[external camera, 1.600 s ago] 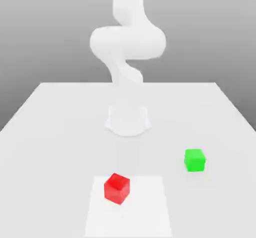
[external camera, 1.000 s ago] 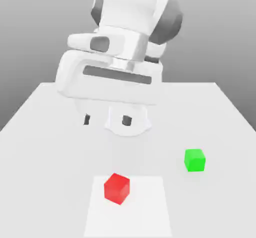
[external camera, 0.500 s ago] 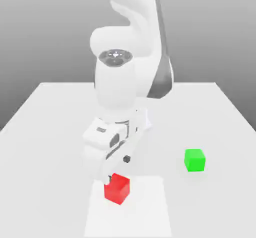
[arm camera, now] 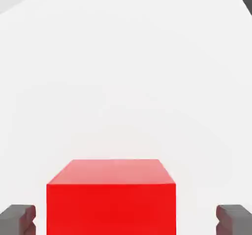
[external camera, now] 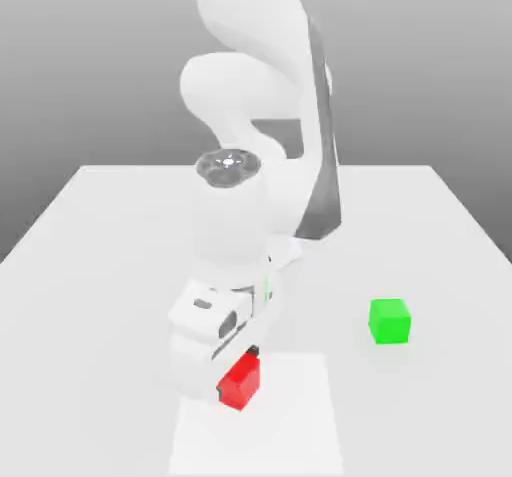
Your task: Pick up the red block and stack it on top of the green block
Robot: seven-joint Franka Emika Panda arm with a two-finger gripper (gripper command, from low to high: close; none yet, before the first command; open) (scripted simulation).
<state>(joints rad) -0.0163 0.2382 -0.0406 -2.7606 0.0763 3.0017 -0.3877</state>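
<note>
Exterior view: arm is folded down over the near part of the table (external camera: pixel 90 265), gripper (external camera: pixel 236 370) low at the red block (external camera: pixel 241 382), which sits on the table on a slightly lighter square patch (external camera: pixel 300 415) near the front edge. The hand body hides most of the block's side toward this view's left, so contact can't be read from here. Green block (external camera: pixel 389 321) sits apart, toward this view's right and a bit further back, untouched, top face free, so the stack target is ready. Hand view: red block (arm camera: pixel 111 197) is between the two dark fingertips (arm camera: pixel 17 219), closer to the left one, with visible gaps of bare table on both sides. So the claw is partly open, straddling the block, not gripping it. Placement makes sense: fingers are lined up square to opposite block faces so closing should clamp flat sides, not corners. My read: grasp stage, lift not begun. Next it needs to close until both pads touch, then go straight up before moving over to green. Risk: uneven gaps could nudge the block sideways as one pad touches first.
</note>
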